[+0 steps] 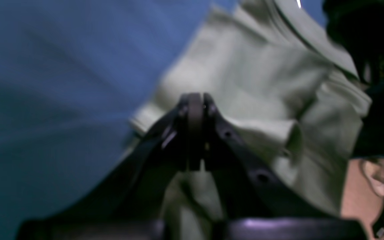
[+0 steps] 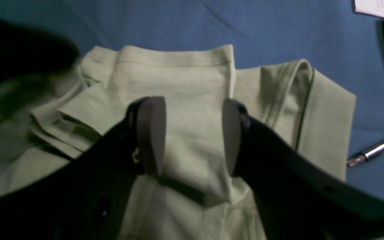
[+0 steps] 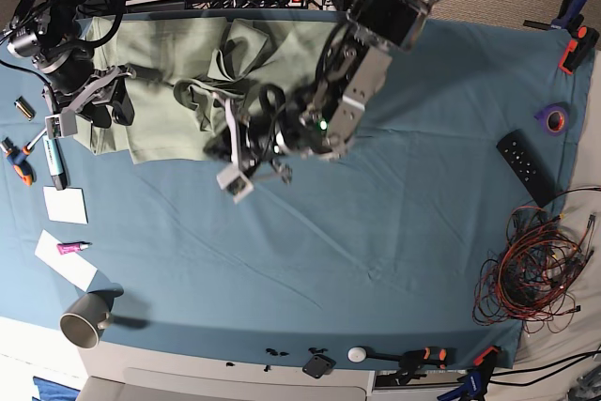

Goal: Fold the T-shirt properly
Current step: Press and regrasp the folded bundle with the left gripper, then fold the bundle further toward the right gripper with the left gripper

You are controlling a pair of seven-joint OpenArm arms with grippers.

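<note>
Base view: T-shirt [image 3: 178,91] at cloth [image 3: 310,260] far edge; left fingers [image 1: 195,110] closed, empty; right fingers [image 2: 227,133] spread.

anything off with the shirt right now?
Yes. The T-shirt lies bunched and creased in the middle rather than flat. The left gripper is shut over a fabric ridge; the right gripper hangs open above a folded flap.

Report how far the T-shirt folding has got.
Done: the T-shirt is partly gathered on the blue table cloth, with one neat folded panel showing in the right wrist view. In hand: the left gripper is shut and empty above a fold of the fabric, while the right gripper is open above that panel. Left: the shirt is bunched and creased in the base view, so it needs flattening and its final folds.
</note>
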